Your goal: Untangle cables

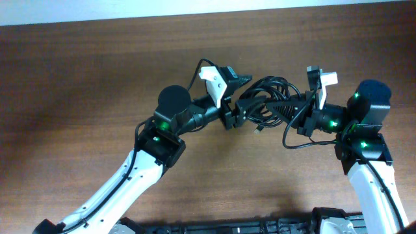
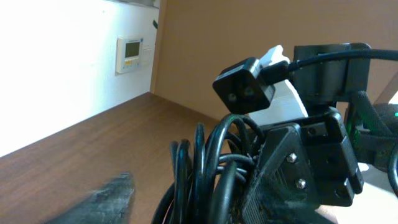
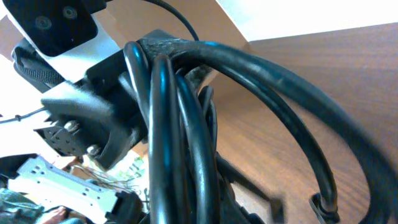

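The cables (image 1: 270,97) are a bundle of black loops hanging above the wooden table between my two grippers. My right gripper (image 1: 296,107) is shut on the cables; in the right wrist view the strands (image 3: 168,137) run straight through its jaws. My left gripper (image 1: 239,107) is at the bundle's left side and stands open. In the left wrist view its grey finger (image 2: 106,199) is apart from the loops (image 2: 208,174). A black plug (image 2: 244,87) sticks out below the bundle. One thick strand (image 3: 292,87) arches down toward the table.
The brown wooden table (image 1: 84,84) stretches to the left and toward the front. A pale wall (image 1: 195,8) borders the far edge. A dark frame (image 1: 227,227) runs along the near edge between the arm bases. A thin black loop (image 1: 292,142) trails below the right gripper.
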`<control>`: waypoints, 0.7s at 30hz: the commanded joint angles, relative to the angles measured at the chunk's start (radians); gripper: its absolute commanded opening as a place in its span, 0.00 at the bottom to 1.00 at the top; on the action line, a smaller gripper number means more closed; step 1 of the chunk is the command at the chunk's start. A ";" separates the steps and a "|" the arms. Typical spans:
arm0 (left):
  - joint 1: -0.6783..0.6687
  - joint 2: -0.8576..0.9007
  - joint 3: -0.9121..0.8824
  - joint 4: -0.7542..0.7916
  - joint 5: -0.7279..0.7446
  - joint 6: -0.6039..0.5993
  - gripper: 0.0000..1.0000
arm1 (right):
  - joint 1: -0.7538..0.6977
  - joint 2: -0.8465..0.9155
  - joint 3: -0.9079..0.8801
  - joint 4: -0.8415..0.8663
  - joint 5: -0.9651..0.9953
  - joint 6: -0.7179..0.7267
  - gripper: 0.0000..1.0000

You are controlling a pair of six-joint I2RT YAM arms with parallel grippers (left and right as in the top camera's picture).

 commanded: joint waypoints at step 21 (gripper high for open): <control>0.142 -0.053 0.020 -0.141 0.264 0.082 0.99 | -0.001 0.000 -0.003 0.344 0.100 -0.037 0.04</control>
